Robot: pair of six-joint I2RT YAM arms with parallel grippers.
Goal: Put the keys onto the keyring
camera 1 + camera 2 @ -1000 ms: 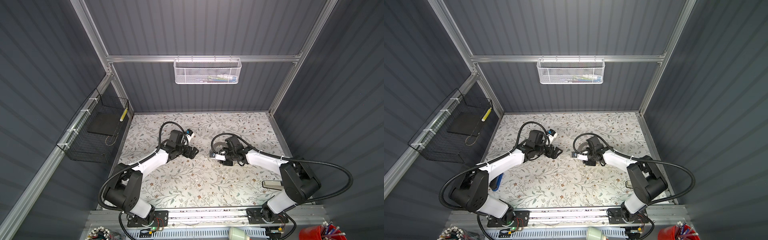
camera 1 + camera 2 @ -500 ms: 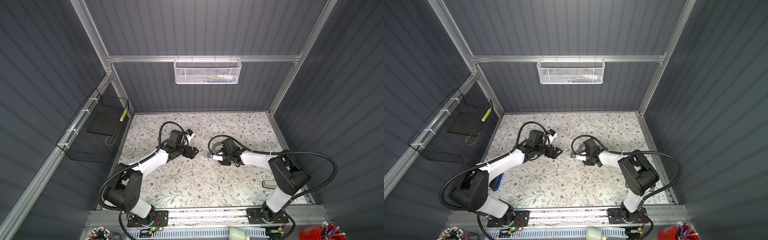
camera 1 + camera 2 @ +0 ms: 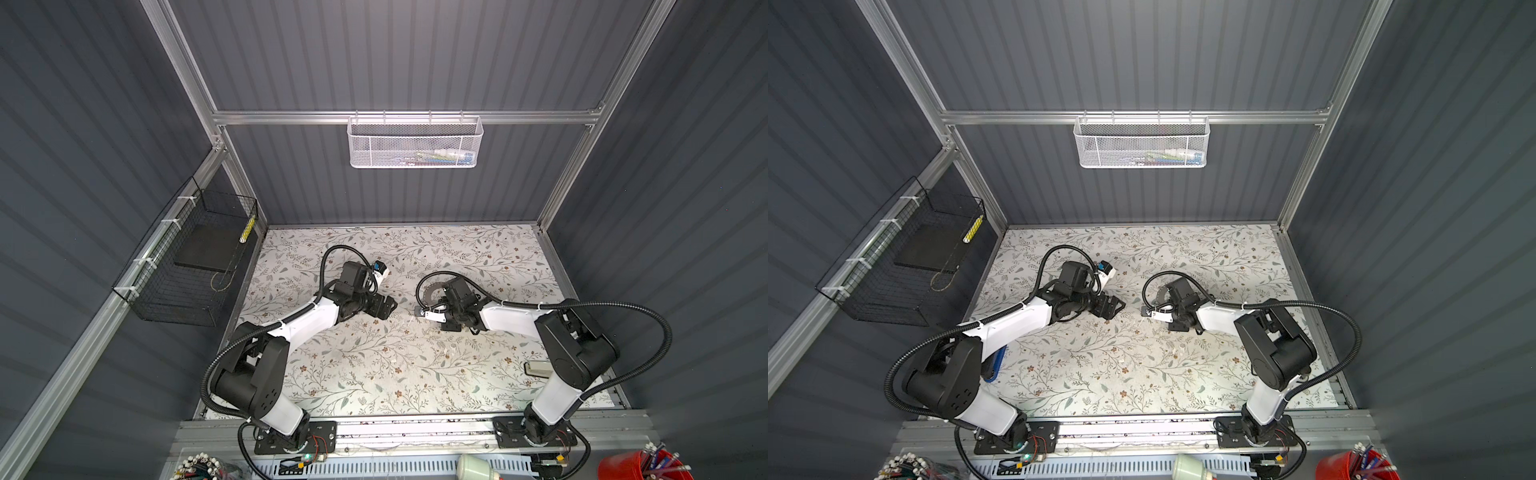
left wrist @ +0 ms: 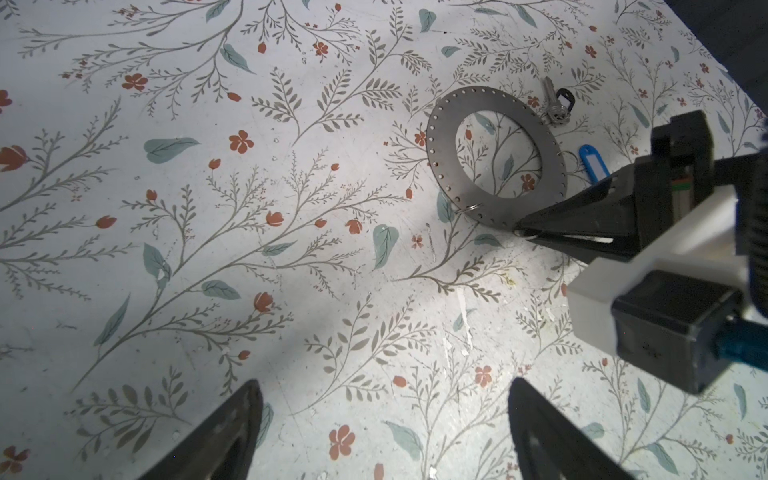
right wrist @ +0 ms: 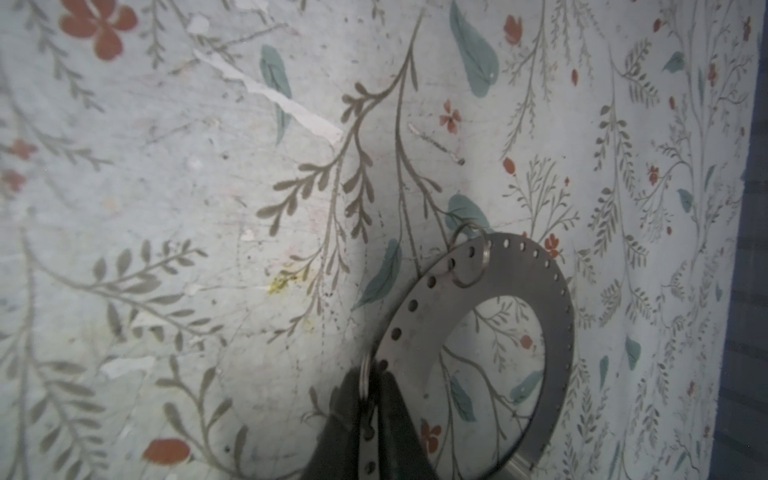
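Keyring (image 4: 440,153) rests on the floral surface (image 4: 291,249), and my right fingers (image 4: 524,230) are clenched on its rim, near a small wire ring (image 4: 469,209) that passes through one hole. My left fingers (image 3: 386,308) stand spread wide, holding nothing, apart from it. On the other side, the black fob (image 4: 566,99) with a silvery key (image 4: 549,91) and the blue tag (image 4: 594,160) lie just beside its rim.
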